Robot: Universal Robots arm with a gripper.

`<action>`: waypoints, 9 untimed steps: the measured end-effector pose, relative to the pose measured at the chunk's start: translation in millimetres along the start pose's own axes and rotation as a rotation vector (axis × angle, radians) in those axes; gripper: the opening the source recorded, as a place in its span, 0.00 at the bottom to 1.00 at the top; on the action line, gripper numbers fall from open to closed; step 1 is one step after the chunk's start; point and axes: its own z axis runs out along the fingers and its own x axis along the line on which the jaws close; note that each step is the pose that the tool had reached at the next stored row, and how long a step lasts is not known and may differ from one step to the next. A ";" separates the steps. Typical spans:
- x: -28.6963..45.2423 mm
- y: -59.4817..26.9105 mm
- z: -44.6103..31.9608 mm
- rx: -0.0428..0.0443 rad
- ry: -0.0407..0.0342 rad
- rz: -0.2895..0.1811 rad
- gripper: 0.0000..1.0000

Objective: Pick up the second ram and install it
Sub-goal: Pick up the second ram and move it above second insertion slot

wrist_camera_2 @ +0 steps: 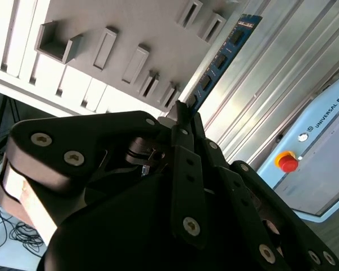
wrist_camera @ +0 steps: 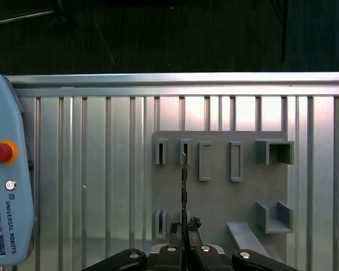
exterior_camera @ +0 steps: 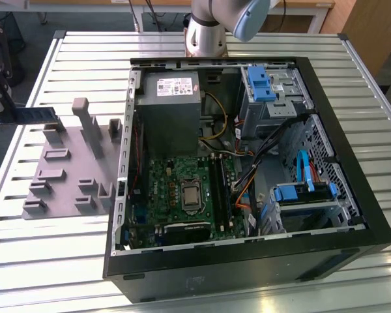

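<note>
A slatted metal worktop (exterior_camera: 52, 261) is carrying a grey tray (exterior_camera: 65, 176) and an open computer case (exterior_camera: 247, 274). At the exterior view's left, the end effector (wrist_camera_2: 183, 113) is gripping the memory stick (wrist_camera_2: 223, 56) by one end, holding it over the tray, well apart from the case.

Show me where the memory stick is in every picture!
Exterior view: the second ram is at the exterior view's far left, over the grey tray's edge.
Second wrist view: a blue strip sticking out from the pincer, beside the tray.
First wrist view: edge-on, a thin line before the tray.
Shared landmark: the grey tray.
</note>
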 end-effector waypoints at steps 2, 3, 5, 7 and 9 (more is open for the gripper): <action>0.0 -1.6 0.1 0.0000 -0.0001 0.000 0.14; 0.0 -2.2 0.1 0.0001 -0.0001 0.000 0.14; 0.0 -4.0 0.1 0.0000 -0.0001 0.000 0.14; -0.1 -5.7 0.1 0.0001 -0.0001 0.000 0.14; -0.1 -7.0 0.1 0.0001 -0.0001 0.000 0.14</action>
